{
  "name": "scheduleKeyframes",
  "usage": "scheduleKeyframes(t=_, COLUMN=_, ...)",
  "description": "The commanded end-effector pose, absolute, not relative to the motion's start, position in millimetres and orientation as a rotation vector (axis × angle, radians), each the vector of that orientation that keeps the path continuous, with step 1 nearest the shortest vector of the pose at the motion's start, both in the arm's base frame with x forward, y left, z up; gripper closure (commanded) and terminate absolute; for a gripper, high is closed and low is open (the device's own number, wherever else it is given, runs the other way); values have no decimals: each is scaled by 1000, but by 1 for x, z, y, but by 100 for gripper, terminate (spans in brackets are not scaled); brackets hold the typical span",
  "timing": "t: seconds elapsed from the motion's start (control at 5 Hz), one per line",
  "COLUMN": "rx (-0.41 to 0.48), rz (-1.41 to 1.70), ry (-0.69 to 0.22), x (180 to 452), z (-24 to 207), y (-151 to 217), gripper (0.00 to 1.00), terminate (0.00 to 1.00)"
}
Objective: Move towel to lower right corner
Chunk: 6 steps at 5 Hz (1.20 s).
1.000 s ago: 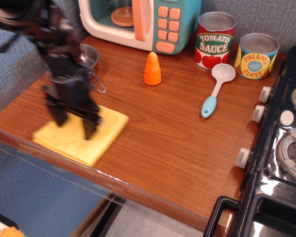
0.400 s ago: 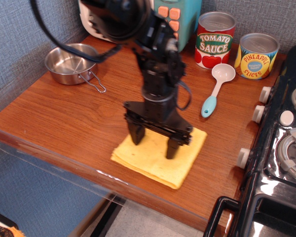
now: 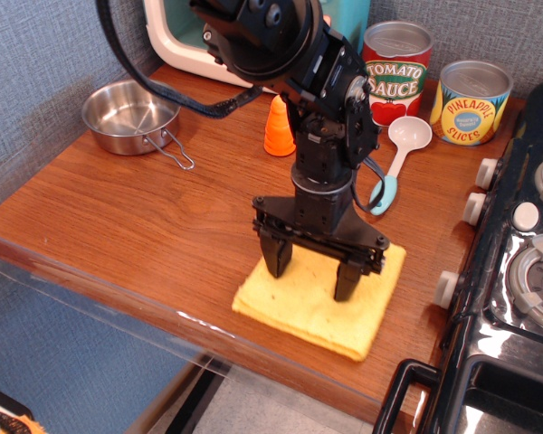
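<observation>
Now pincer (image 3: 313, 279) spread wide; fingertips (image 3: 275, 268) press towel (image 3: 321, 298).

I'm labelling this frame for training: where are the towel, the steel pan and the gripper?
towel (image 3: 299, 312): table camera view, bare yellow cloth in front of the gripper.
steel pan (image 3: 127, 113): same view, inside of the bowl.
gripper (image 3: 312, 274): same view, midway between its two spread fingertips, over the towel.
</observation>
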State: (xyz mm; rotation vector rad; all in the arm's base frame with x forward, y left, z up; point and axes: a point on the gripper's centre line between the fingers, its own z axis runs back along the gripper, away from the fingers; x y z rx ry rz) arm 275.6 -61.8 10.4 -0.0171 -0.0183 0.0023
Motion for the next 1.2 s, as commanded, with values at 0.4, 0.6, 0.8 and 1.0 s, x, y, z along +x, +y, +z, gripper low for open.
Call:
scheduleKeyframes(t=0.4, rx=-35, rz=-68, ry=-193, x=278, z=143, y=-55, gripper=0, terminate=0)
scheduleKeyframes(t=0.6, rx=-46, rz=-74, ry=-180, x=274, z=144, y=-47, gripper=0, terminate=0)
scheduleKeyframes(t=0.8, rx=-46, rz=-74, ry=-180, x=274, z=144, y=-47, gripper=0, terminate=0)
scheduleKeyframes(t=1.0, rx=-46, rz=-74, ry=-180, x=274, z=144, y=-47, gripper=0, terminate=100)
